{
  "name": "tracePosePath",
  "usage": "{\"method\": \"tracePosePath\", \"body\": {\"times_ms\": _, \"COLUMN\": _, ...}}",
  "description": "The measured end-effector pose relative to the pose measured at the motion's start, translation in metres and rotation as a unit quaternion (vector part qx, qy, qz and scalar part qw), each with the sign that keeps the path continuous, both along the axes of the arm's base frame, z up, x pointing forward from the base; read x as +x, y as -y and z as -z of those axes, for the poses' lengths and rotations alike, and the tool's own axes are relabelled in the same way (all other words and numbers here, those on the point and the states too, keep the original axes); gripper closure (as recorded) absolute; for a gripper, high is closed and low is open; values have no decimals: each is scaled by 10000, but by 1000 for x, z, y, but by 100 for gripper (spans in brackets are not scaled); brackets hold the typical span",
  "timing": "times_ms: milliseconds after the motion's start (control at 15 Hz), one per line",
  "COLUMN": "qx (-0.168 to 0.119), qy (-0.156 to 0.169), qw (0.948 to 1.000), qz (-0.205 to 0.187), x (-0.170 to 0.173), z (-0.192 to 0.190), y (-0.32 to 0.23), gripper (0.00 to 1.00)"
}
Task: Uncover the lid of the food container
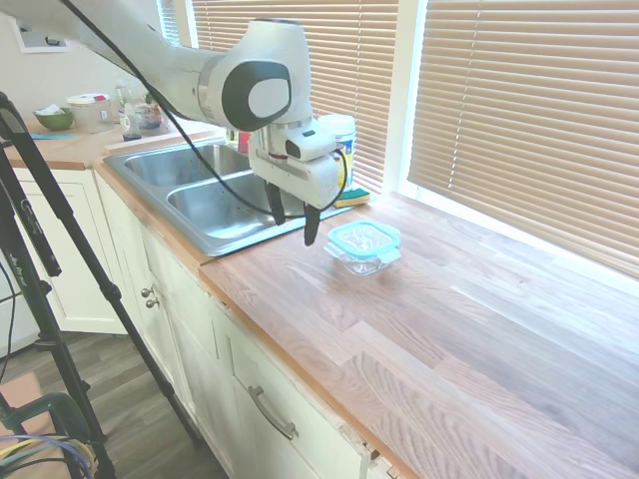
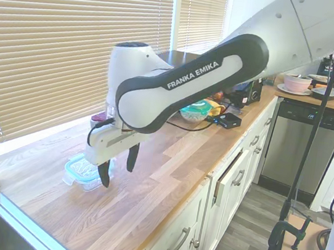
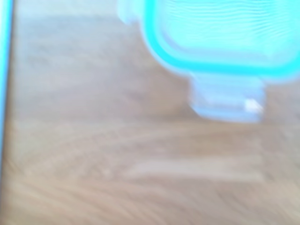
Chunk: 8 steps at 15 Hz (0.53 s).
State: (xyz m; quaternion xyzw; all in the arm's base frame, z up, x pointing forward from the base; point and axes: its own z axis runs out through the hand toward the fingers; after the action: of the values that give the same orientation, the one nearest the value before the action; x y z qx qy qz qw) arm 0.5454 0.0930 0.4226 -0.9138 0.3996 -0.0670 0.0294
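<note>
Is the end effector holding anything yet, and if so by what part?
Nothing is held. The end effector is open above the counter, beside the food container; the lid is on it.

"What does my arm look like on your feed?"

"I see glossy white rounded shells with dark grey-black bands at the joints. One dark band carries white capitals reading FRANKA EMIKA."

"And the end of it?"

"The gripper has a white boxy body and two slim black fingers. A black cable loops along the wrist to a small white block with a dark face."
</note>
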Motion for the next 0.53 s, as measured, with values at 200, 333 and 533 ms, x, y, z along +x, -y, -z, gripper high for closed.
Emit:
{"method": "tracePosePath", "body": {"times_ms": 200, "qx": -350, "qy": 190, "qw": 9991, "qz": -144, "x": 16, "z": -2, "y": -48, "gripper": 0}}
{"method": "tracePosePath", "body": {"times_ms": 333, "qx": -683, "qy": 375, "qw": 9967, "qz": -243, "x": 25, "z": 0, "y": -75, "gripper": 0}}
{"method": "tracePosePath", "body": {"times_ms": 533, "qx": -1391, "qy": 721, "qw": 9873, "qz": -255, "x": 38, "z": 9, "y": -108, "gripper": 0}}
